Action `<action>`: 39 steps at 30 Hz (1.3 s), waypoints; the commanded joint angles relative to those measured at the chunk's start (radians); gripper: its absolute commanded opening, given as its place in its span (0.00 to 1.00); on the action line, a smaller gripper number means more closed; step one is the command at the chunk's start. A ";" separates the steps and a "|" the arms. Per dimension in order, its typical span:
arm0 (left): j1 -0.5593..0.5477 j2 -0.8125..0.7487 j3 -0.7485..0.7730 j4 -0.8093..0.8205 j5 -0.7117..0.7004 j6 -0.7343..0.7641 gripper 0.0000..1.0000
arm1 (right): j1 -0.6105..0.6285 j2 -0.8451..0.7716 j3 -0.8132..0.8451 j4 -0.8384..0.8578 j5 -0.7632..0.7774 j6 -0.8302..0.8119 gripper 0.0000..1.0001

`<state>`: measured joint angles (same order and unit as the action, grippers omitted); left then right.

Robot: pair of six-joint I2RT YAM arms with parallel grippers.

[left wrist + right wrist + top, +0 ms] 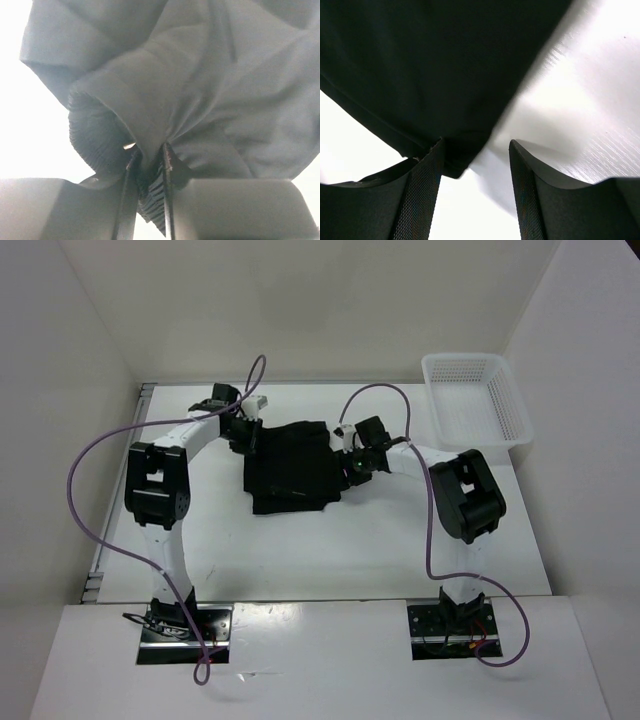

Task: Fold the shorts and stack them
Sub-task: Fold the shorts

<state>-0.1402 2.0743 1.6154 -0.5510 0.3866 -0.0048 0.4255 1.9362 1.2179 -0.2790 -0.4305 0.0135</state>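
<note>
The shorts [290,470] lie mid-table [300,550] between both hands — the left hand [150,149] pinched narrow on their ribbed edge at upper left, the right hand [475,145] wide, astride a corner on their right, not yet gripping.

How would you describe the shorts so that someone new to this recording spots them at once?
On the white table, look at its middle. The black soft fabric shorts lie there as a loosely folded dark patch, the left fingers pinching one edge. They are the only dark cloth; the white plastic mesh basket at the far right corner is rigid and pale.
</note>
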 commanded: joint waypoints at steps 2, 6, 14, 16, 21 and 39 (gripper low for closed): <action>0.030 -0.028 -0.078 0.055 0.043 0.005 0.32 | 0.022 0.024 -0.011 0.015 0.030 0.019 0.59; 0.030 -0.017 -0.088 0.056 0.023 0.005 0.41 | 0.022 0.024 0.035 0.006 0.030 0.007 0.59; 0.048 -0.054 -0.055 0.007 0.023 0.005 0.90 | -0.004 -0.040 0.202 -0.072 0.145 -0.090 0.86; 0.059 -0.085 -0.031 -0.004 0.023 0.005 0.98 | -0.046 -0.051 0.256 -0.091 0.160 -0.102 0.93; 0.070 -0.224 0.021 -0.050 -0.017 0.005 1.00 | -0.077 -0.115 0.301 -0.103 0.331 -0.185 1.00; 0.590 -0.683 -0.386 0.052 -0.011 0.005 1.00 | -0.523 -0.549 0.066 -0.132 0.463 -0.308 1.00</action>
<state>0.4152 1.4391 1.2999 -0.5156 0.2947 -0.0044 -0.0639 1.4555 1.3373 -0.3977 0.0349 -0.2848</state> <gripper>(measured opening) 0.998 0.994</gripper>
